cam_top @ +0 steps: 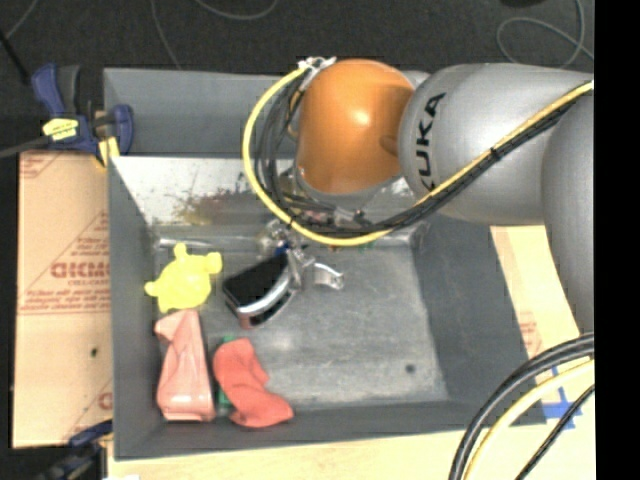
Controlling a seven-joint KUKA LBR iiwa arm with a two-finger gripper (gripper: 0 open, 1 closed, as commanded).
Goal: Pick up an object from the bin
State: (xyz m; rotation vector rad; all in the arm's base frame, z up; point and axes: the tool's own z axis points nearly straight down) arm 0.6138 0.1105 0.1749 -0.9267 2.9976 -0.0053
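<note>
Several things lie in bin (pixel 380 318); gripper (pixel 303 266) low beside black glossy piece (pixel 255 288), open or closed cannot be told; lifting apparently remains.

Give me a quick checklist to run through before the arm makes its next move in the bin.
1. Gripper down beside the black glossy object near the bin's middle: ok.
2. Black glossy object actually gripped: cannot tell, the wrist hides the contact.
3. Yellow toy apart from the black glossy object: cannot tell, they lie very close.
4. Red soft piece and pink soft piece apart from the gripper, at the front left: ok.
5. Bin walls apart from the gripper: ok.
</note>
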